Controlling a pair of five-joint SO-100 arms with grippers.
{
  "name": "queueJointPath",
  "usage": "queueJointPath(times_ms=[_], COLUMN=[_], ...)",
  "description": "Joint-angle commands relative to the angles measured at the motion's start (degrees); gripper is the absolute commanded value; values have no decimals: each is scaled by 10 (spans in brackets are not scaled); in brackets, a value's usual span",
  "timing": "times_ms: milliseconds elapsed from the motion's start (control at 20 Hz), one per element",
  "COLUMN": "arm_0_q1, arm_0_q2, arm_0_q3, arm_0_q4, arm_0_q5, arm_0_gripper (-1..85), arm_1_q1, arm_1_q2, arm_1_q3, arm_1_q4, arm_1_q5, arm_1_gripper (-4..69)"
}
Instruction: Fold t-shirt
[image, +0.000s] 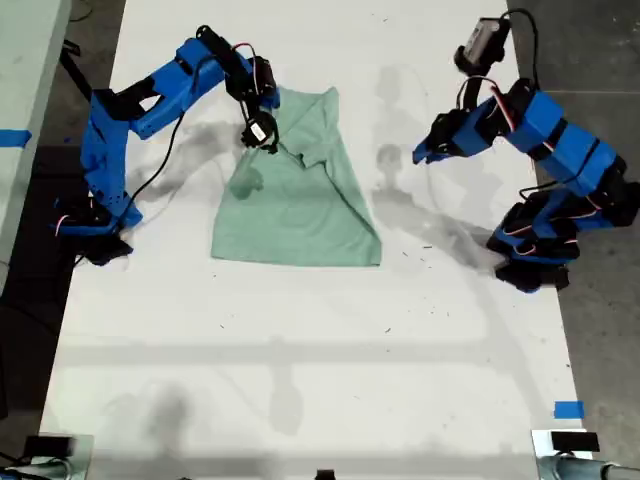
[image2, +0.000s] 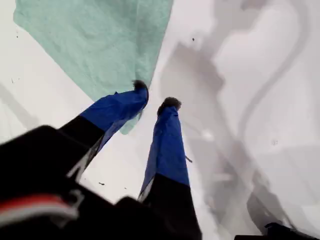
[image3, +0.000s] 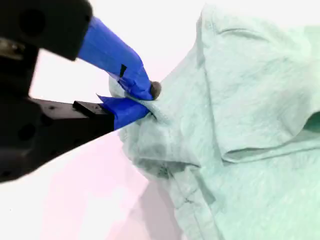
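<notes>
Mid-fold, by the look of it: shirt (image: 300, 200) lying on the white table (image: 300, 380) toward the exterior view's upper middle, already partly doubled over. At that view's left, second gripper (image3: 145, 102) clamped tight on a bunched bit of the shirt's edge, cloth puckered between the jaws. Next move likely calls for releasing that pinch without dragging the rest. At the exterior view's right, first gripper (image2: 155, 102) narrowly parted, holding nothing, hovering clear of the cloth.

My first end effector (image2: 155, 102) parted, raised; my second end effector (image3: 145, 102) pinched closed.
</notes>
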Motion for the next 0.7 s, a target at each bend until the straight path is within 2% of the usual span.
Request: queueJointPath(times_ms=[0, 50, 150, 250, 400, 500, 650], arm_0_q1=[21, 24, 35, 51, 76, 81, 109], arm_0_q2=[-4, -15, -31, -14, 76, 156, 261], arm_0_q3=[-33, -33, -33, -33, -33, -33, 19], arm_0_q4=[-65, -85, -117, -122, -105, -61, 62], arm_0_q5=[4, 8, 36, 60, 84, 102, 96], arm_0_gripper=[0, 0, 216, 256, 264, 264, 260], arm_1_q1=[-11, -13, -16, -17, -17, -18, -49], arm_1_q2=[56, 73, 104, 127, 139, 159, 188], arm_1_q3=[25, 39, 65, 84, 102, 118, 151], arm_1_q4=[-15, -15, -15, -15, -17, -20, -33], arm_1_q5=[14, 18, 27, 32, 36, 40, 35], arm_1_gripper=[91, 91, 90, 89, 88, 88, 77])
